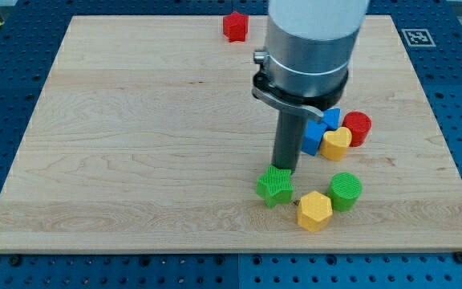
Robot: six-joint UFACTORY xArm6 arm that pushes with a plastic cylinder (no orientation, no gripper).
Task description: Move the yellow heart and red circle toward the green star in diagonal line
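My tip (283, 168) has no pincer to spread or close, being a bare rod end, and it sits right of centre in the frame, touching or just short of the top edge of the green star (275, 186). The wooden board (135, 128) fills most of the view. Up and right of my tip lie the red circle (358, 128) and, touching it on its left, the yellow heart (336, 143). A line from them to the star runs diagonally down-left, so I judge my tip must first get round to their upper-right side. Blue blocks (319, 131) crowd the heart's left. A green cylinder (346, 191) and yellow hexagon (314, 211) sit lower right of the star; a red star (235, 26) rests at the top.
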